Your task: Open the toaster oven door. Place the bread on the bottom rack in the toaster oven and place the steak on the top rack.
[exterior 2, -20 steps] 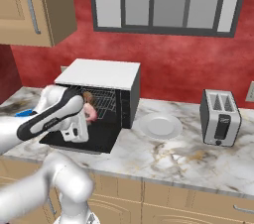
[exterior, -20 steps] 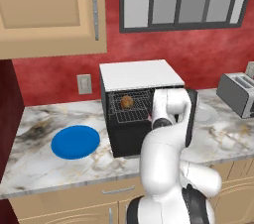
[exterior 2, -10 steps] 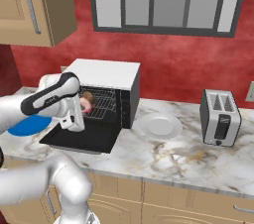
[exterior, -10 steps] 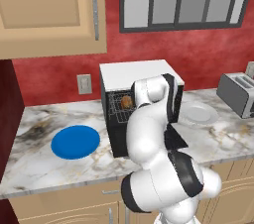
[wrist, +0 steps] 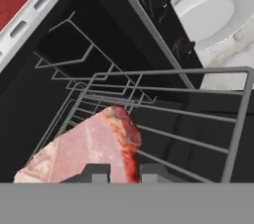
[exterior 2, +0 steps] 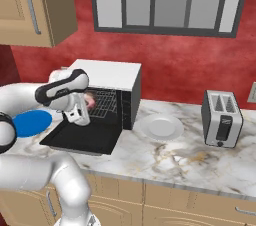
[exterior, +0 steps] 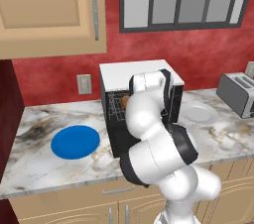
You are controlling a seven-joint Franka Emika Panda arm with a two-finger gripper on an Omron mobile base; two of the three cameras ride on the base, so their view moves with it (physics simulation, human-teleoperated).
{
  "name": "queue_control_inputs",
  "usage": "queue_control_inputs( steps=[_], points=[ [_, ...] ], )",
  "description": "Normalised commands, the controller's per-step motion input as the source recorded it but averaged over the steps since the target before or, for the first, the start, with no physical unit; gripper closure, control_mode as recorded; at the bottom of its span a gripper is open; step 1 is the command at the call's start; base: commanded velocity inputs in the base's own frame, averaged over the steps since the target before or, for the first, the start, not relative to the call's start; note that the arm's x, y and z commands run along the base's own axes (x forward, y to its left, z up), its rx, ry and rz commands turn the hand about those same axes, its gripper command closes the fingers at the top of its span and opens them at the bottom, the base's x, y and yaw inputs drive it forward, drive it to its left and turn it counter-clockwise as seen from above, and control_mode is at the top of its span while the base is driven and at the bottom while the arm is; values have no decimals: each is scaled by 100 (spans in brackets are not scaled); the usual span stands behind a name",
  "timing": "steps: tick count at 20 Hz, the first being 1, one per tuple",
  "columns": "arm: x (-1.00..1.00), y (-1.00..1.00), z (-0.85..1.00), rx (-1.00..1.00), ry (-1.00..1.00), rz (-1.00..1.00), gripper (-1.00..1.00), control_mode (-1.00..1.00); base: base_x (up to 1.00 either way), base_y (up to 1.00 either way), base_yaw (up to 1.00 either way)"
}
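While the tool (wrist: 124,172) reaches into the mouth of the toaster oven (exterior 2: 112,77), its two dark fingertips (wrist: 96,172) sit close together, clamped on the steak (wrist: 89,146) — a pink slab with a dark red edge that fills the lower left of the hand view. From the right base view the steak shows as a pink patch just beside the white hand, at the oven's opening. Under and beyond the steak runs a wire rack (wrist: 198,119), its grey bars reaching to a rounded front frame; which rack level this is I cannot tell from the hand view.

The toaster oven door (exterior 2: 82,137) lies fully open, folded down flat toward the near edge of the desk (exterior 2: 190,162), its black inner face up. In the left base view a brown lump, the bread (exterior: 125,102), sits on a rack inside the oven, half hidden by the arm.

Outward from the oven: a white plate (exterior 2: 161,127) lies on the desk just right of it, well apart from the steak. Farther right stands a silver slot toaster (exterior 2: 222,119). Left of the oven a blue plate (exterior: 75,141) rests flat on the marble. Behind, a red wall carries an outlet (exterior: 84,84), with a tan wall cabinet (exterior: 49,10) above on the left.
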Motion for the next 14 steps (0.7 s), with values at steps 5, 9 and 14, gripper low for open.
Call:
queue_control_inputs(
  steps=[5, 9, 14],
  points=[
    [24, 2, -23, 0, 0, 5, 100, -100, 0, 0, 0],
    [0, 0, -43, -5, 0, 0, -100, -100, 0, 0, 0],
    [0, 0, -5, -2, 0, 0, -100, -100, 0, 0, 0]
  ],
)
